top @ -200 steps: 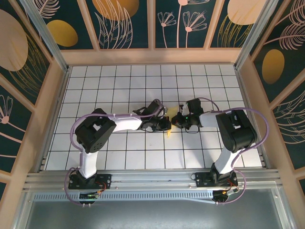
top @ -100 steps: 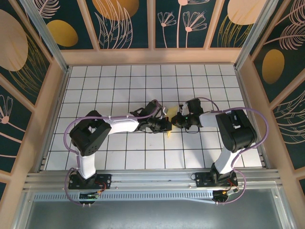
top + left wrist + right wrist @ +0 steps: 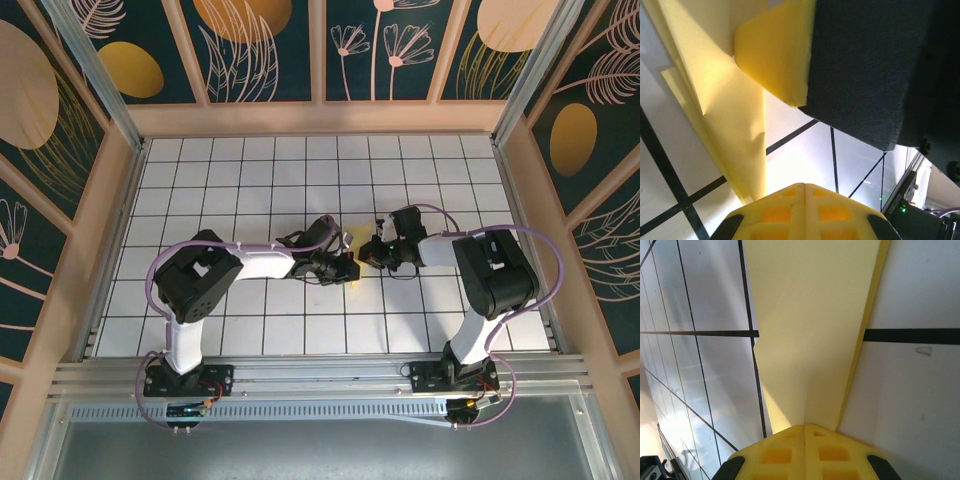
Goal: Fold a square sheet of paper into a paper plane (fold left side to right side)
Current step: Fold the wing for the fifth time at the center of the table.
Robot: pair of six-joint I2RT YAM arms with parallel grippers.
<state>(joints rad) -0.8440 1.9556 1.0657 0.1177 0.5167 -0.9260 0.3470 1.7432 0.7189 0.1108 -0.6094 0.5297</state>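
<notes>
The folded yellow sheet of paper lies in the middle of the white tiled surface, between the two arms. The left gripper is closed tight, and its tips sit right at the paper's edge. The right gripper is closed too, tips on the paper. I cannot tell whether either one pinches it or just presses on it.

The folded paper looks matt and smooth; the tiled table glossy.
</notes>
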